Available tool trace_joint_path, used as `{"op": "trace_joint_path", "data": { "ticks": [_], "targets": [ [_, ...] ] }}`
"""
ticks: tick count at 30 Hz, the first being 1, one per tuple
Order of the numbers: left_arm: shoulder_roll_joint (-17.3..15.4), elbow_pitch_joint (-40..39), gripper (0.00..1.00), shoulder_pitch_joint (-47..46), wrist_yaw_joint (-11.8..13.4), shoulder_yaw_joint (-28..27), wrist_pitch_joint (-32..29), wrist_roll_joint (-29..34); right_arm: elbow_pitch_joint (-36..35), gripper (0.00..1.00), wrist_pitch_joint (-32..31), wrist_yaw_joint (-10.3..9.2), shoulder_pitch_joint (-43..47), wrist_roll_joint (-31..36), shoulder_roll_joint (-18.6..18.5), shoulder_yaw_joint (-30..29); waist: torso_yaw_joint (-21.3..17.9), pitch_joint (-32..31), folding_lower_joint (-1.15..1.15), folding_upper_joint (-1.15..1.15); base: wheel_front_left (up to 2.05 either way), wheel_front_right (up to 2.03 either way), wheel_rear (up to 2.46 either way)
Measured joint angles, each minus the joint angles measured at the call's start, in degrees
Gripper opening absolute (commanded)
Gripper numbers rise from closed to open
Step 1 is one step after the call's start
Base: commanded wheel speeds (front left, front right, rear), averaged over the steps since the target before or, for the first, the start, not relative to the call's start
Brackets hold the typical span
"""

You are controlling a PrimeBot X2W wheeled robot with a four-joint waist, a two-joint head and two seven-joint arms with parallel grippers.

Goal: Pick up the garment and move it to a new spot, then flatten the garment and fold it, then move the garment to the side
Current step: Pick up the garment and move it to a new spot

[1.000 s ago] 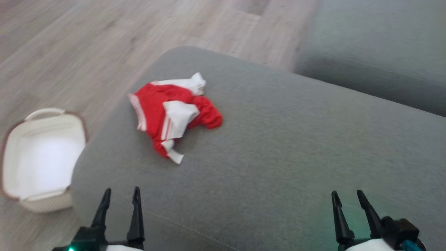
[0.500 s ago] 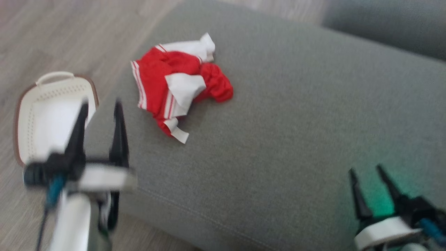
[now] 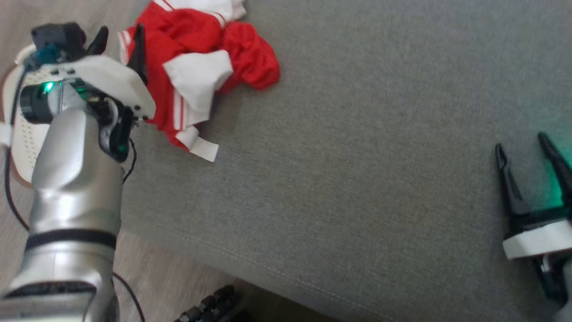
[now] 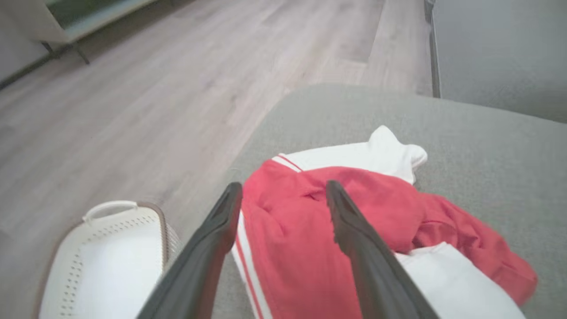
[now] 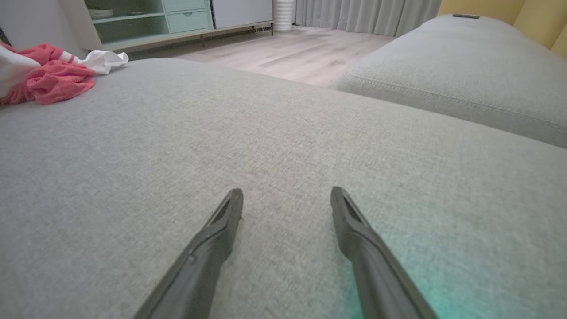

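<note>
The left gripper (image 3: 120, 33) is spread wide, with nothing between its two dark fingers. The garment (image 3: 196, 67) lies directly ahead of and below its fingertips, on the grey sofa cushion (image 3: 357, 156). Whether the tips touch the cloth cannot be told.

The garment is a crumpled heap of red fabric with white panels folded over it. Thin white stripes run along one red edge, and a white tab sticks out at the near corner. In the left wrist view that striped edge sits just inside the left finger, with red cloth filling the gap.

A white perforated basket (image 4: 110, 248) stands on the floor to this gripper's left.

The right gripper (image 3: 521, 143) is also spread and empty over bare cushion, with the garment well apart on its far left.
</note>
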State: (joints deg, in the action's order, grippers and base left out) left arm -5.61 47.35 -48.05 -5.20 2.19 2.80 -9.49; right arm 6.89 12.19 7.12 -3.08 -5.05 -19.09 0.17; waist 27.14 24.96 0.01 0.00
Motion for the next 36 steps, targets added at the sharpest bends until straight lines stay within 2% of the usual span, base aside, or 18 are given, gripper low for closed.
{"op": "trace_joint_path", "data": {
  "ticks": [6,11,12,13,14,19,22,25,30,33,35,36],
  "targets": [
    [0.2,12.8,1.00,-4.4,-1.5,-1.3,-4.4,-4.1,-3.8,1.00,-0.7,0.00,-1.7,-0.5,-1.0,1.0,-2.0,4.2,-0.01,0.00,0.00,0.00,0.00],
    [-0.3,17.3,1.00,-6.7,-1.9,-0.7,-4.2,-5.4,-5.2,1.00,-0.7,0.01,-3.0,-0.5,-1.0,1.1,-3.8,5.8,-0.01,0.00,0.00,0.00,0.00],
    [-0.6,17.7,0.82,-7.0,-1.9,-0.5,-3.0,-5.5,-5.2,1.00,-0.7,0.01,-3.3,-0.5,-1.0,1.1,-4.1,5.9,-0.01,0.00,0.00,0.00,0.00],
    [-0.8,18.0,0.04,-7.1,-1.9,-0.1,-1.4,-5.5,-5.2,1.00,-0.6,0.01,-3.4,-0.5,-1.0,1.1,-4.3,5.9,-0.01,0.00,0.00,0.00,0.00],
    [-0.9,18.5,0.00,-7.1,-1.9,0.4,0.3,-5.3,-5.0,1.00,-0.6,0.01,-3.4,-0.5,-0.9,1.0,-4.5,5.6,0.00,0.00,0.00,0.00,0.00],
    [-1.7,19.2,0.00,-7.2,-2.3,2.4,7.7,-4.7,-0.5,1.00,0.5,0.01,-4.6,-0.6,0.9,1.1,-5.0,2.3,0.00,0.00,0.00,0.00,0.00],
    [-3.0,17.4,0.00,-7.4,-2.3,5.0,9.7,-3.6,3.6,1.00,1.0,0.00,-4.4,-1.2,3.3,1.9,-5.7,-1.1,0.00,0.00,0.00,0.00,0.00],
    [-3.8,14.2,0.00,-7.6,-2.3,8.6,10.4,-3.6,7.2,1.00,1.7,0.00,-3.4,-1.6,6.5,3.6,-6.7,-5.2,0.00,0.00,0.00,0.00,0.00],
    [-5.3,4.3,0.00,-7.6,-2.4,19.0,10.7,-5.4,9.0,1.00,2.0,0.00,-2.2,-2.3,11.1,3.4,-9.7,-12.5,-0.02,0.00,0.00,0.00,0.00],
    [-7.7,-2.4,0.00,-7.4,-2.4,23.8,9.7,-8.2,7.9,1.00,2.0,0.00,-2.2,-2.5,12.6,2.7,-13.0,-16.0,-0.03,0.00,0.00,0.00,0.00],
    [-9.2,-6.3,0.00,-7.2,-2.4,25.6,8.5,-10.1,7.2,1.00,2.1,0.00,-2.2,-2.5,13.2,2.6,-15.8,-17.8,-0.02,0.00,0.00,0.00,0.00],
    [-9.2,-6.3,0.00,-7.2,-2.4,25.6,8.5,-10.1,7.2,1.00,2.1,0.00,-2.2,-2.5,13.2,2.6,-15.8,-17.8,-0.02,0.00,0.00,0.00,0.00]
  ]
}}
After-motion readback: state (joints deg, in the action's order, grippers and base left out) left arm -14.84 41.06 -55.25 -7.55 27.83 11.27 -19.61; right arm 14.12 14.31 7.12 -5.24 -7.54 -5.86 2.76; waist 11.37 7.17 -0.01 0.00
